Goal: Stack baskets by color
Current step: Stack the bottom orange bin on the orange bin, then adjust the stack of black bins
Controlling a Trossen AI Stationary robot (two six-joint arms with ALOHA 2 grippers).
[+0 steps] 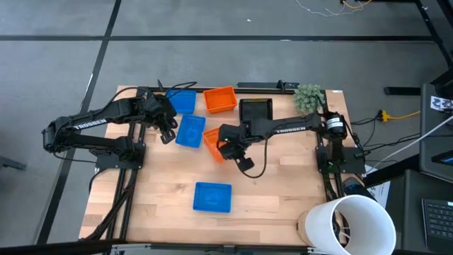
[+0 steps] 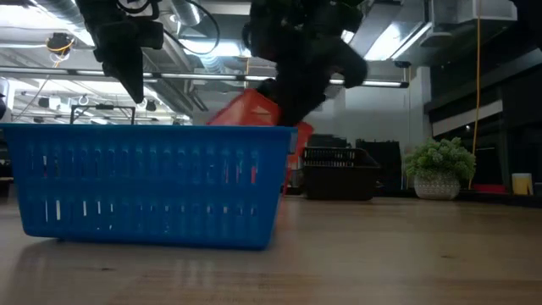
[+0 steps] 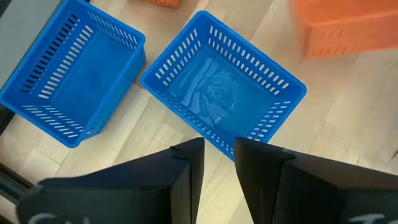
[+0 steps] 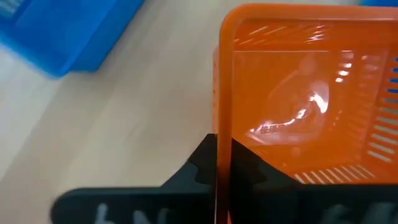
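The orange basket (image 4: 298,124) hangs tilted from my right pincer (image 4: 222,163), clamped on its rim. I'd keep it level, carry it to the other orange basket (image 1: 219,98) beyond me, then release. My left pincer (image 3: 219,165) hovers slightly apart over a blue basket (image 3: 224,93).

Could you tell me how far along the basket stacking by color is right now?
No finished stack is visible. In hand: the right gripper is pinching the wall of an orange basket, lifted and tilted. Left: another orange basket, three separate blue baskets, and a black basket. The left gripper hovers open.
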